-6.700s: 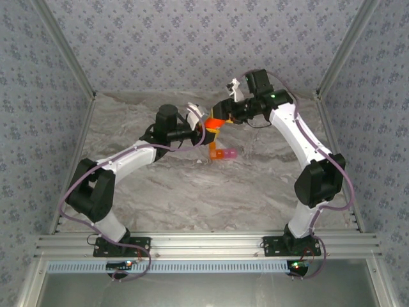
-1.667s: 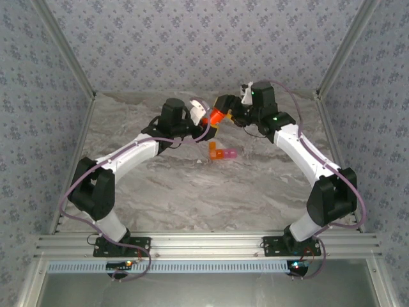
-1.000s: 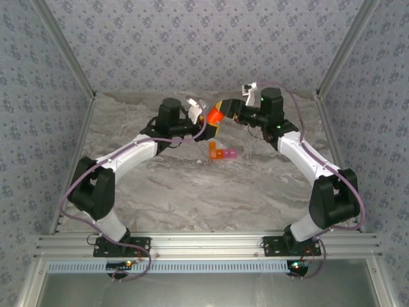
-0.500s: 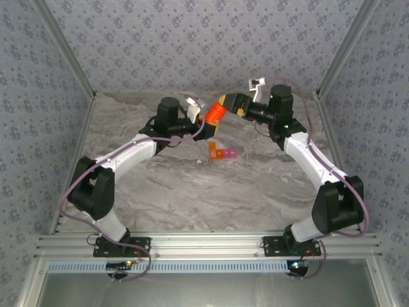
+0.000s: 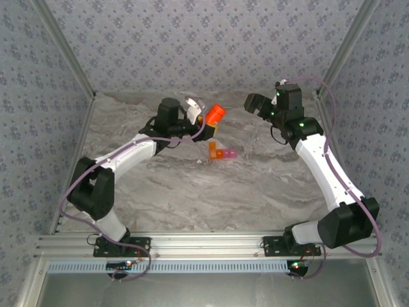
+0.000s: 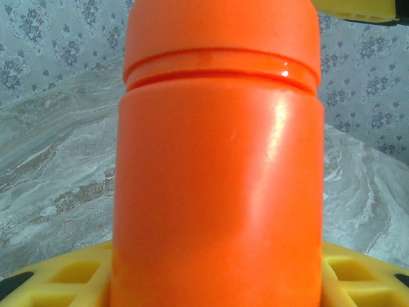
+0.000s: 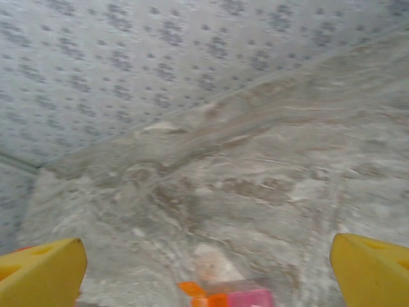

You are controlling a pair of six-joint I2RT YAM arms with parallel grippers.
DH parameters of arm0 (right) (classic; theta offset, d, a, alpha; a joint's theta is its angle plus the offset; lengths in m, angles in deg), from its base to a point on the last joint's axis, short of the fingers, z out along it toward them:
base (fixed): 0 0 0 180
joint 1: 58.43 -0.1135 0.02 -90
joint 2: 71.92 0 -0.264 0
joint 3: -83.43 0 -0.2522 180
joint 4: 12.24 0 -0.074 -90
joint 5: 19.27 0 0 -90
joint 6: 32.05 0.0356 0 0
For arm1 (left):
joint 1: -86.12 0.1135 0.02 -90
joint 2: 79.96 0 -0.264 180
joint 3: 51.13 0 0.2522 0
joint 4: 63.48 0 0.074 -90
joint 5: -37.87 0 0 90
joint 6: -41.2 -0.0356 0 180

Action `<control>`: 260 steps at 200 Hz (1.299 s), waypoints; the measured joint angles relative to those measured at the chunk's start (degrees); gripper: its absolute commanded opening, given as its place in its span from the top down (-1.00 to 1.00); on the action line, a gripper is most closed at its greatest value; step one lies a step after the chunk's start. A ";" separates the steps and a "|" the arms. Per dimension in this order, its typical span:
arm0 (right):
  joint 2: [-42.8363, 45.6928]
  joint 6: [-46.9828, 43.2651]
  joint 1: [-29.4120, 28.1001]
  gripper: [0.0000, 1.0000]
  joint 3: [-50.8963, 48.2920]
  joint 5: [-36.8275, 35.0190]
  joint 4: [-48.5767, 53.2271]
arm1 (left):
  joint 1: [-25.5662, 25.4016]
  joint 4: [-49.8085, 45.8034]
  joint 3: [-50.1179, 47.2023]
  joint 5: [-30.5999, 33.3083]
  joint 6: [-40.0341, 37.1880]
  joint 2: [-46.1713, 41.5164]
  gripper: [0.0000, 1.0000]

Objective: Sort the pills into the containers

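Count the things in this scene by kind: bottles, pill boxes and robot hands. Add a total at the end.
Orange bottle: 1
Pill box: 1
Robot hands: 2, the left hand and the right hand
Total: 4

Marbled table point(image 5: 192, 192) with pill box point(image 5: 222, 153)

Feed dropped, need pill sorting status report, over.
Left end effector shut on orange bottle, raised off table. Right end effector open, empty, apart from bottle. Pill box on table, unobstructed.
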 measured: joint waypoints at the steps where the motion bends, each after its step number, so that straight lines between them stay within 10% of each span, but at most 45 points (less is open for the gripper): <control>1: 0.00 -0.07 0.02 -0.99 0.00 -0.09 0.09 | 0.00 -0.02 0.00 0.00 0.00 0.00 1.00; 102: 4.87 -8.52 2.62 -0.80 -6.99 9.64 -3.65 | -0.09 -1.73 1.68 0.68 -2.23 0.00 1.00; 170: -2.34 11.26 4.02 -0.69 -6.62 27.32 -13.09 | -1.90 -5.66 2.54 3.37 -6.60 0.00 1.00; 260: -7.34 18.25 -3.89 -0.67 -2.97 29.20 -15.96 | -2.40 -7.65 3.17 4.52 -8.17 0.00 1.00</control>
